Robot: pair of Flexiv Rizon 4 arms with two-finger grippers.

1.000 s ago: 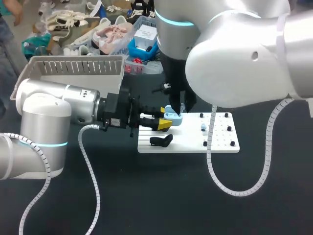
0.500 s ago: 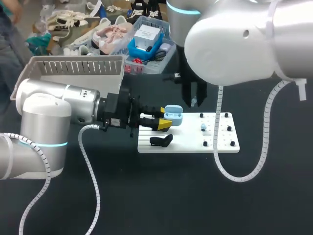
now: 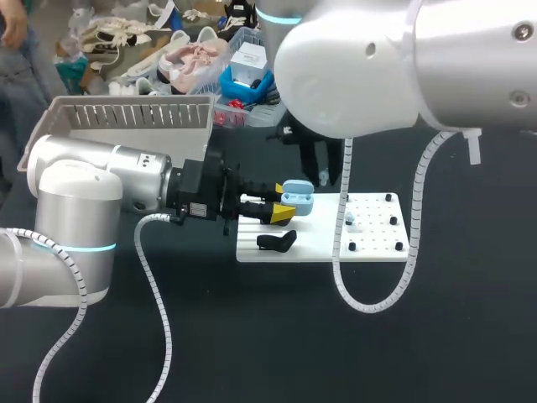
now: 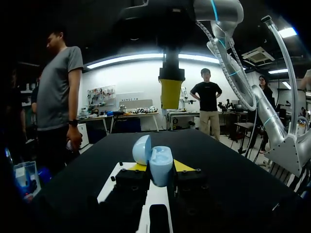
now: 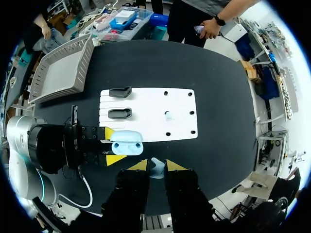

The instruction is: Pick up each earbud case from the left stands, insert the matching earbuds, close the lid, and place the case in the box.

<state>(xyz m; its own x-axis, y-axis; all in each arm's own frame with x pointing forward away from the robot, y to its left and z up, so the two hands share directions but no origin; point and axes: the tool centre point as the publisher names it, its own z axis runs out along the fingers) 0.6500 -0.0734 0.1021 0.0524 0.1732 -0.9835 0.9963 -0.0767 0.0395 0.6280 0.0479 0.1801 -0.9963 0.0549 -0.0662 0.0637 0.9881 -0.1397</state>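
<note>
Both grippers are holding something here: my left gripper [image 3: 284, 202] is squeezing the base of the open light-blue earbud case [image 3: 297, 197] over the edge of the white board [image 3: 310, 250], and my right gripper [image 5: 156, 166] is pinching a tiny pale earbud [image 5: 156, 171] up above it. I'm guessing both are light, hard, slick plastic, so I'm thinking grip the case low on its flat sides, never the floppy lid, and go gentle on that bud or it's popping out
</note>
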